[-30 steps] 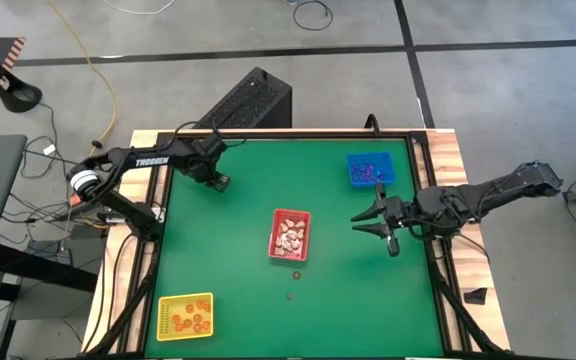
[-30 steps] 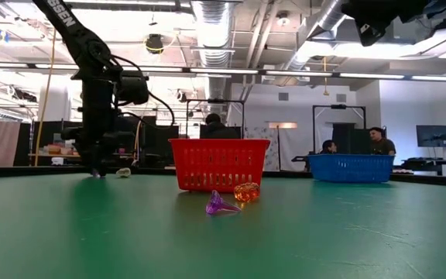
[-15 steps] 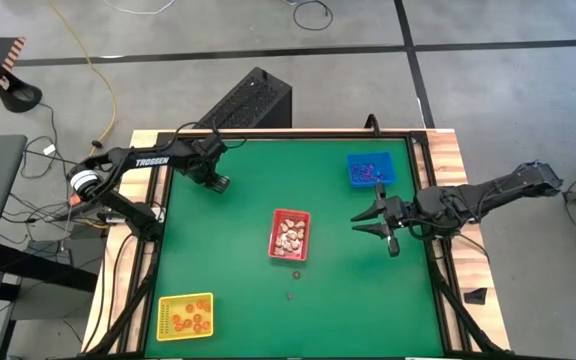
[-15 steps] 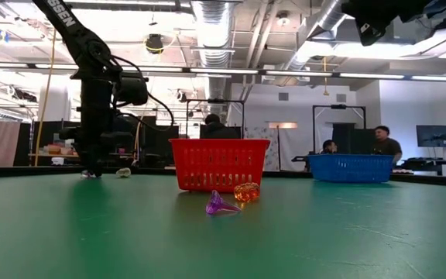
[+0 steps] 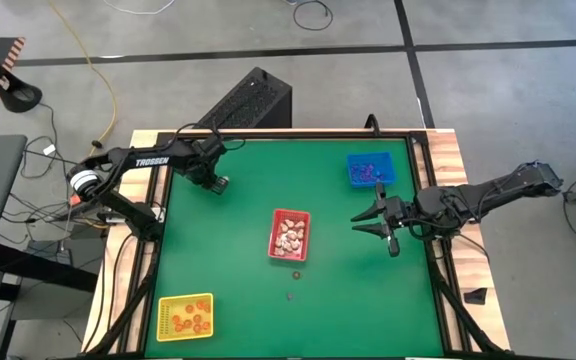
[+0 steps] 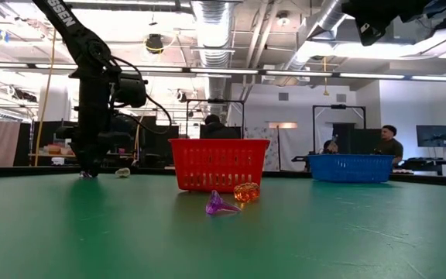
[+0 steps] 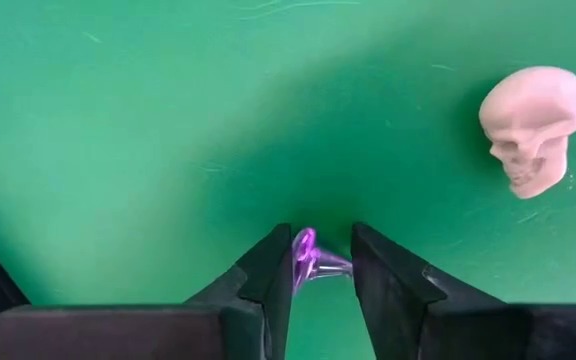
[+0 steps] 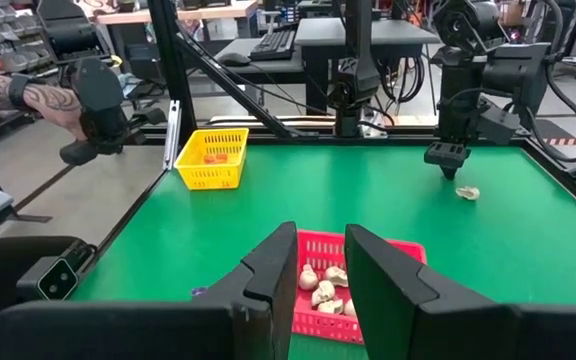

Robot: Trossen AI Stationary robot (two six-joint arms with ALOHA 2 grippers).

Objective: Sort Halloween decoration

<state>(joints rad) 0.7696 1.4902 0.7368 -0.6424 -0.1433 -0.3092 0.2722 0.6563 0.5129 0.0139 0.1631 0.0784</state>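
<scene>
Left wrist view: left pincer down at table, gripping purple trinket.

Readable text: "TROSSEN" in white capitals along the left arm, high view. Low view shows only the closing letters "SEN" on that arm. Nothing else legible.

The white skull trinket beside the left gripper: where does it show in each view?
High view: too small to make out beside the left gripper.
Low view: white skull trinket just right of that gripper, left of the red tray.
Left wrist view: upper right on bare green mat.
Right wrist view: far side, below the left gripper.
Shared landmark: the red tray.
</scene>
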